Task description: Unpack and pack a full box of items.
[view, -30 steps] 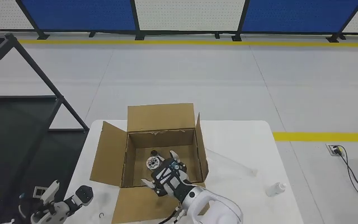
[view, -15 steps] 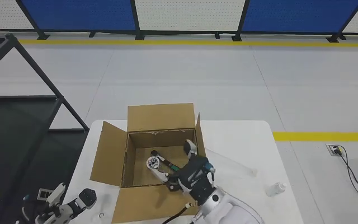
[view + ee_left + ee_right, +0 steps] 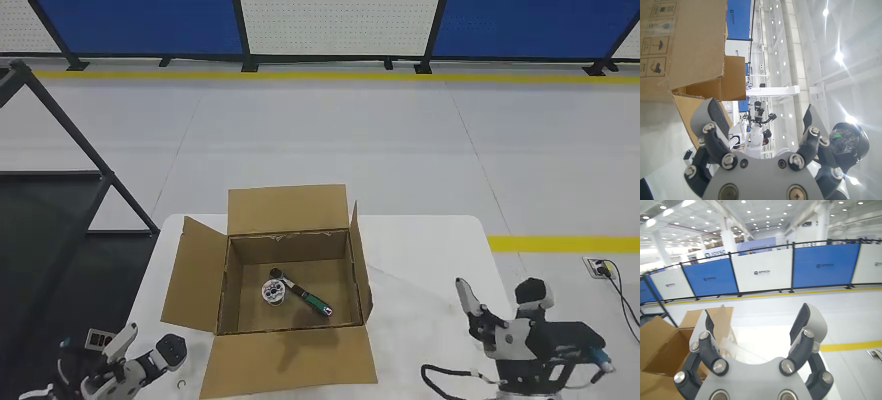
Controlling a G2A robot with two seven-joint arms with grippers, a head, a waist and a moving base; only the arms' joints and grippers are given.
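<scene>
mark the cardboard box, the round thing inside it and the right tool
cardboard box (image 3: 288, 208), top view, far flap
round thing (image 3: 271, 290), top view, its face
right tool (image 3: 756, 310), right wrist view, midway between fingertips

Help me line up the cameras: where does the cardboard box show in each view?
Top view: box on the table, flaps open.
Left wrist view: box close up, just past one finger of the left tool.
Right wrist view: box behind one finger of the right tool.
Shared landmark: blue fence panels, in all three.
</scene>
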